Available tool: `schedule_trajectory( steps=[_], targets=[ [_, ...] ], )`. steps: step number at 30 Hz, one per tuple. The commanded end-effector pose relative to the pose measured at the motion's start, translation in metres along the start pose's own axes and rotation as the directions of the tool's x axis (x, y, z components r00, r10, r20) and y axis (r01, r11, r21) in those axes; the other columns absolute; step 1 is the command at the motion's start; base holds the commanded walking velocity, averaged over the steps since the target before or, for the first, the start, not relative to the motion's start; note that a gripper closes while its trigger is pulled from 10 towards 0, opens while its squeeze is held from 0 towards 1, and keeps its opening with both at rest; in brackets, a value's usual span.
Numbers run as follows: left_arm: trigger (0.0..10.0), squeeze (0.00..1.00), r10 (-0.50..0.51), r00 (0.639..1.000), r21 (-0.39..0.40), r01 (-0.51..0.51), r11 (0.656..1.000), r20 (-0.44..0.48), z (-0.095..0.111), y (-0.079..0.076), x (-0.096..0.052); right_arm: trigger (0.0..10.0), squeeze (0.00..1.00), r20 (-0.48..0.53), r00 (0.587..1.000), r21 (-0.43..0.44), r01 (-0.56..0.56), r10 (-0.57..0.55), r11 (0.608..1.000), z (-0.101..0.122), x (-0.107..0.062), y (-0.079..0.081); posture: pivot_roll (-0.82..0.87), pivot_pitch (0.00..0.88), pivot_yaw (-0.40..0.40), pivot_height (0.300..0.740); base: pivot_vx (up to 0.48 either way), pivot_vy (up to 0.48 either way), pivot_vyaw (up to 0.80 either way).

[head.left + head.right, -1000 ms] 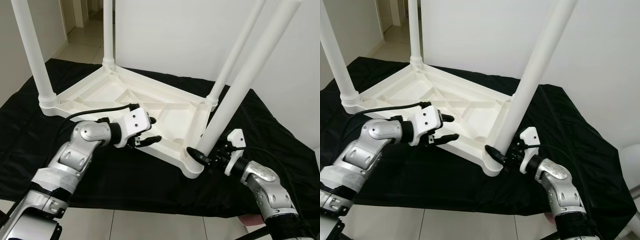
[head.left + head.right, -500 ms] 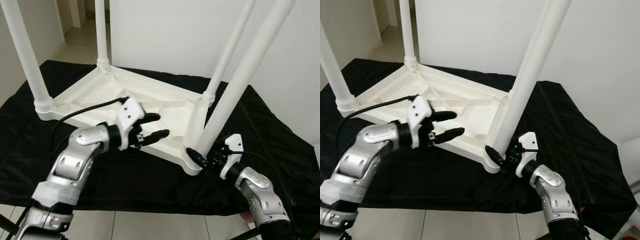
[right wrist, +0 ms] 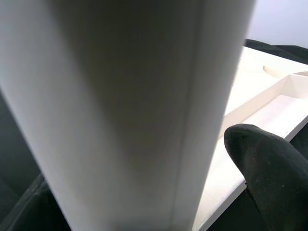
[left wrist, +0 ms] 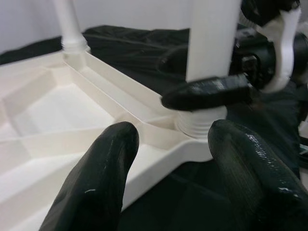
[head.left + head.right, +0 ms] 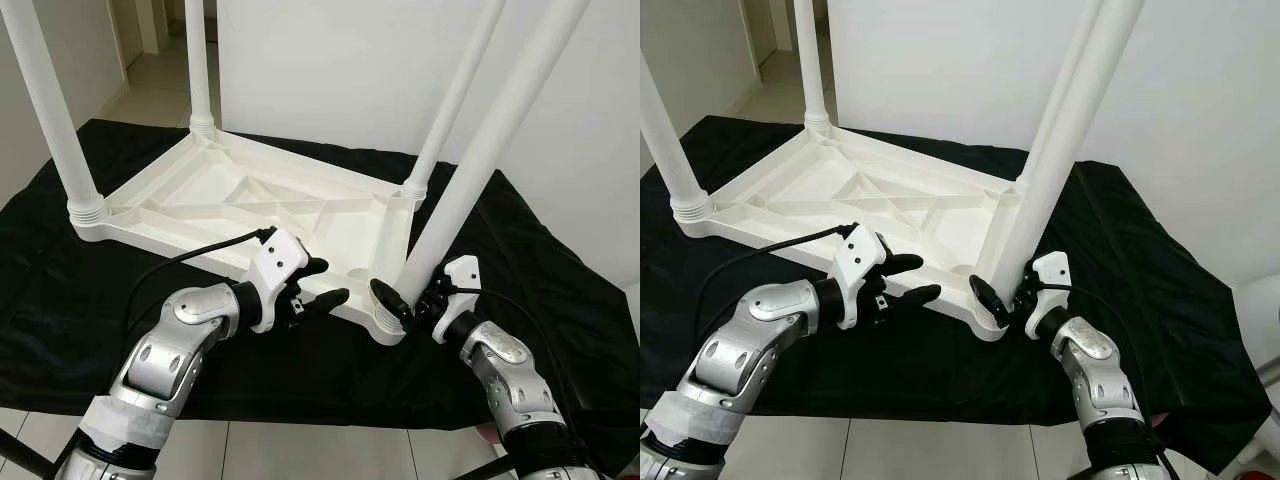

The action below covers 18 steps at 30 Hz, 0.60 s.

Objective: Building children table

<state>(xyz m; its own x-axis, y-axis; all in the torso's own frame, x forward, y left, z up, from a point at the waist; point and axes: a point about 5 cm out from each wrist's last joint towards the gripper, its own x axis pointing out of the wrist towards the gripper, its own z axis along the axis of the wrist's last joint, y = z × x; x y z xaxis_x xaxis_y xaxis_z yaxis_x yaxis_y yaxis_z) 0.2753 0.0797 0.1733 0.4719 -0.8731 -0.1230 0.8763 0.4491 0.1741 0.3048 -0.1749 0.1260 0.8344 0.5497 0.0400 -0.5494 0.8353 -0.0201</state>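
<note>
A white plastic children's table (image 5: 230, 195) lies upside down on a black cloth, its legs pointing up. My right gripper (image 5: 404, 300) is open around the base of the near right leg (image 5: 470, 170), where it meets the corner socket. One black finger (image 4: 211, 91) wraps across the front of that leg. The same leg (image 3: 120, 96) stands right against the right wrist camera, with a fingertip (image 3: 269, 163) beside it. My left gripper (image 5: 326, 282) is open at the table's front edge, just left of that corner, holding nothing. Its two fingers (image 4: 96, 183) frame the corner.
The other legs stand at the near left (image 5: 55, 110), far left (image 5: 195, 60) and far right (image 5: 455, 100). The black cloth (image 5: 560, 280) spreads over a work table above the pale tiles (image 5: 300, 450) in front. A white wall (image 5: 330, 60) rises close behind.
My left gripper has dropped from over the table's underside to its front edge, closer to the near right corner. The right gripper stays on the leg. The camera shifted slightly.
</note>
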Motion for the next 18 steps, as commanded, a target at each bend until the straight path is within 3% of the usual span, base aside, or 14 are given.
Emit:
schedule_trajectory(
  steps=[1, 5, 10, 11, 12, 13, 18],
  targets=[
    [10.0, 0.0, -0.014, 1.0, -0.001, 0.014, 1.0, -0.015, -0.003, -0.005, 0.003, 10.0, 0.0, 0.003, 1.0, -0.013, 0.019, -0.019, 1.0, 0.002, 0.0, -0.005, 0.01, 0.0, -0.116, 0.74, 0.0, 0.0, 0.0],
    [10.0, 0.0, -0.016, 0.999, -0.034, 0.014, 0.999, -0.043, -0.012, -0.009, 0.005, 10.0, 0.0, -0.004, 1.0, -0.022, 0.018, -0.018, 1.0, 0.0, 0.001, -0.006, 0.01, 0.0, -0.116, 0.74, 0.0, 0.0, 0.0],
    [10.0, 0.0, -0.027, 0.998, 0.003, 0.027, 1.0, -0.053, -0.015, -0.019, 0.009, 10.0, 0.0, -0.018, 1.0, -0.017, 0.001, -0.001, 1.0, 0.0, 0.0, -0.007, 0.01, 0.0, -0.116, 0.74, 0.0, 0.0, 0.0],
    [10.0, 0.0, -0.028, 0.999, -0.005, 0.028, 1.0, -0.047, -0.013, -0.021, 0.011, 4.5, 0.0, -0.025, 1.0, -0.015, -0.005, 0.004, 1.0, -0.001, -0.001, -0.008, 0.01, 0.0, -0.118, 0.74, 0.0, 0.0, 0.0],
    [10.0, 0.0, -0.028, 0.999, -0.005, 0.028, 1.0, -0.047, -0.013, -0.021, 0.011, 4.5, 0.0, -0.025, 1.0, -0.015, -0.005, 0.004, 1.0, -0.001, -0.001, -0.008, 0.01, 0.0, -0.118, 0.74, 0.0, 0.0, 0.0],
    [10.0, 0.0, -0.032, 0.999, -0.004, 0.032, 0.999, -0.039, -0.011, -0.023, 0.012, 0.0, 0.0, -0.039, 0.999, -0.012, -0.017, 0.016, 1.0, -0.003, -0.003, -0.008, 0.01, 0.0, -0.119, 0.74, 0.0, 0.0, 0.0],
    [10.0, 0.0, -0.035, 0.999, -0.004, 0.035, 0.999, -0.04, -0.01, -0.027, 0.016, 0.0, 0.0, -0.067, 0.998, 0.028, -0.014, 0.016, 0.999, -0.009, -0.003, -0.007, 0.01, 0.0, -0.124, 0.74, 0.0, 0.0, 0.0]
  ],
)
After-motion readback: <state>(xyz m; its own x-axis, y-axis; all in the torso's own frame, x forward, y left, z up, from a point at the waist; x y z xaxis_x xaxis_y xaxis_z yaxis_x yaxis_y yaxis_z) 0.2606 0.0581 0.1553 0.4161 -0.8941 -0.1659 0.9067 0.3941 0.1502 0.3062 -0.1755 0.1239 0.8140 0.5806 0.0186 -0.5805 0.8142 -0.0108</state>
